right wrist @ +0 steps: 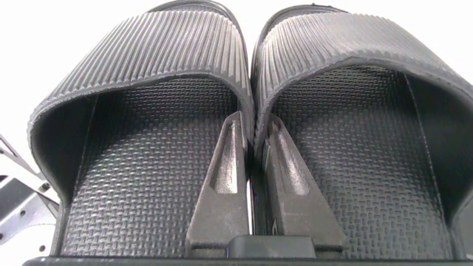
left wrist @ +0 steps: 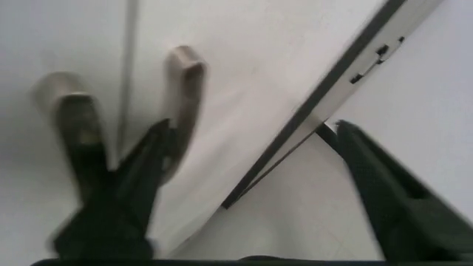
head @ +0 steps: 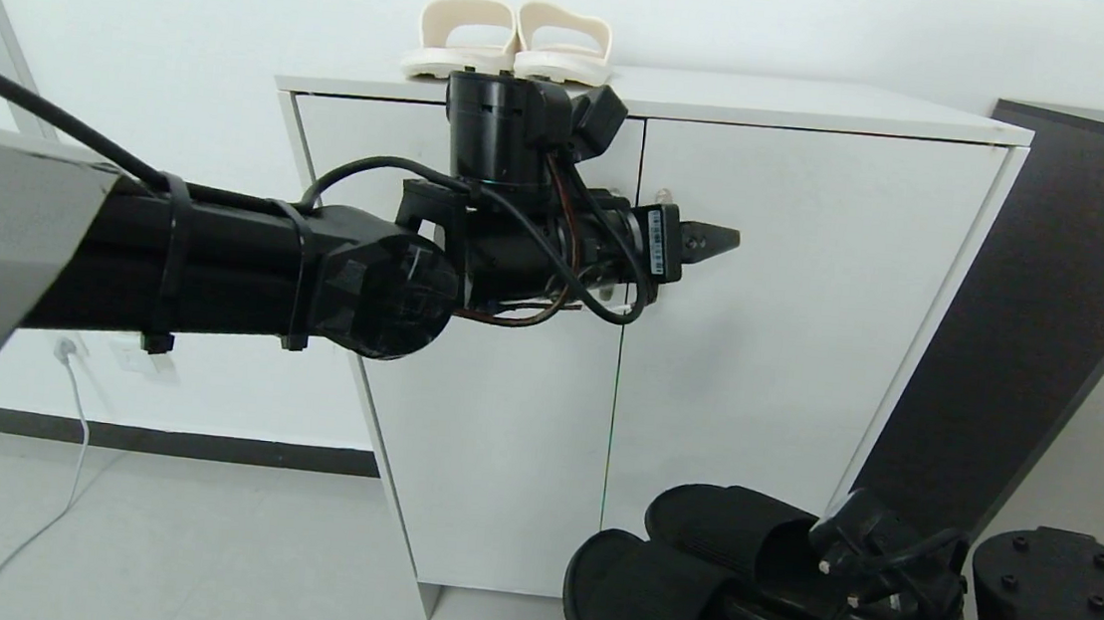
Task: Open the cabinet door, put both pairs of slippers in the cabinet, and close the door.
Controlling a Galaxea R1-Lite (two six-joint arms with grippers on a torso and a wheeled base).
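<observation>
So, I'm holding the left gripper (head: 713, 237) with its fingers spread apart at the cabinet's (head: 791, 321) middle seam, one finger right by a metal handle (left wrist: 183, 81). Both doors are looking shut. I'd centre that handle between the fingers before pulling. The right gripper (right wrist: 255, 148) is pinching the black slippers (right wrist: 148, 148) together low by the cabinet, and the cream slippers (head: 510, 42) are sitting on top.

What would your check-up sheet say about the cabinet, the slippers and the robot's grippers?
Surface: white cabinet top, bearing the cream open-toe slippers.
Job's things: white two-door cabinet, doors look shut; black ribbed rubber slippers held low before it.
Clutter: nothing seen.
Grippers: left gripper open by the metal door handles; right gripper shut on the black slippers' inner walls.
Cables: black cables on left arm; white cord on floor.
Surroundings: white wall, grey floor, dark panel.
</observation>
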